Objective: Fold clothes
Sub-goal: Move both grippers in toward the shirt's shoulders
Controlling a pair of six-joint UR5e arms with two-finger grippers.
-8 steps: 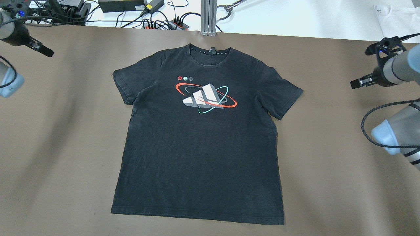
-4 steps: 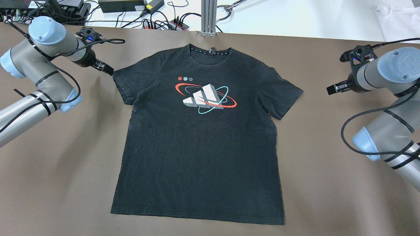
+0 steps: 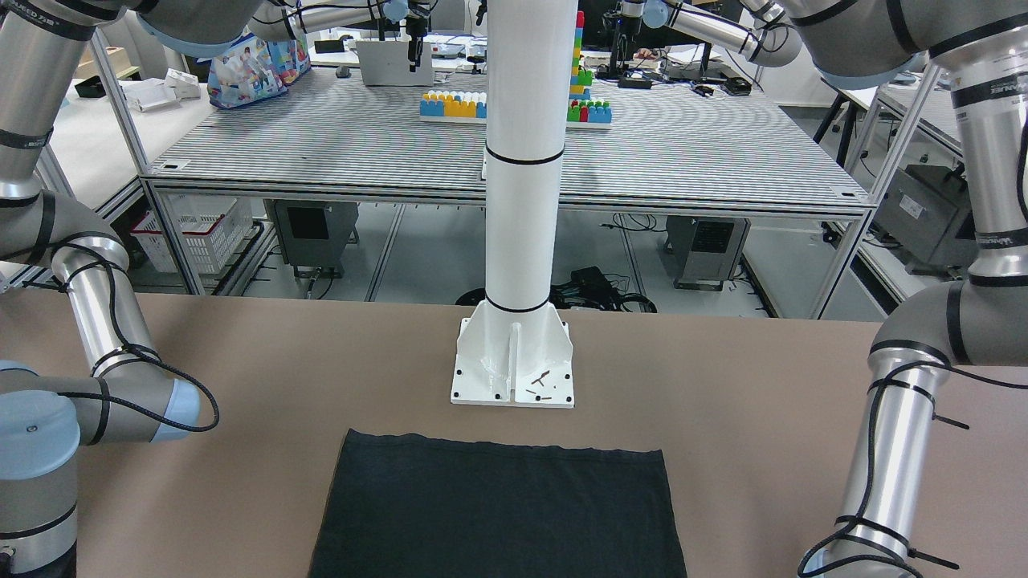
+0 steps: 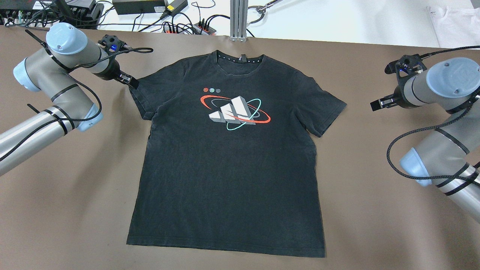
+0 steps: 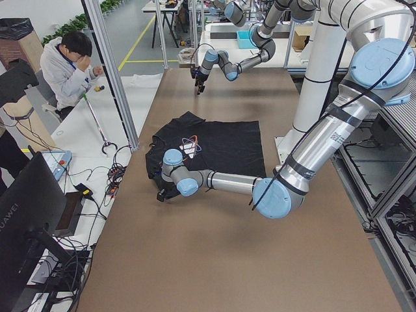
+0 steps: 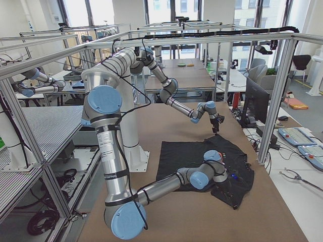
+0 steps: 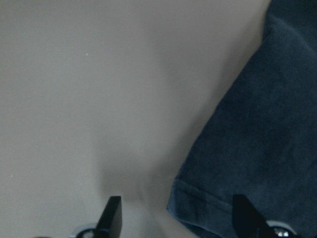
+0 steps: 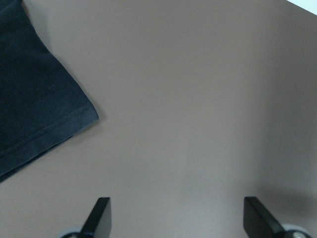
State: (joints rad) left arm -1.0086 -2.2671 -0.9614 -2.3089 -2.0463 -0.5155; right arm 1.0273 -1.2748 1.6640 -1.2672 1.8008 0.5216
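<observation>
One black shirt [image 4: 228,161] lies spread flat and face up on the brown table [image 4: 75,210]. No fold shows anywhere, so the task is at its very start.

- Nearest the robot: the base plate of the white pillar [image 3: 514,365]. The shirt's bottom hem runs straight just beyond it, not touching.
- Mid-table: the body of the shirt is smooth, with a red, white and teal print [image 4: 235,111] on the chest.
- Sleeve line, robot's left: the left gripper [image 4: 132,83] sits at the outer corner of the sleeve. Its wrist camera shows the jaws apart, one finger over the cloth and one over bare table, with the hemmed corner between them. Nothing is pinched yet (height above the cloth hard to judge).
- Sleeve line, robot's right: the right gripper [image 4: 374,105] has its jaws spread wide and is empty. It is over bare table, short of the other sleeve, whose hem only reaches the upper left of its wrist view.
- Farthest: the collar, then a metal post [image 4: 238,20] and a tangle of cables [image 4: 180,24] past the table edge.

Judgement: still to do are both sleeve grabs, the side folds, then the fold bringing hem and collar together. The left side looks closer to a grasp than the right.
</observation>
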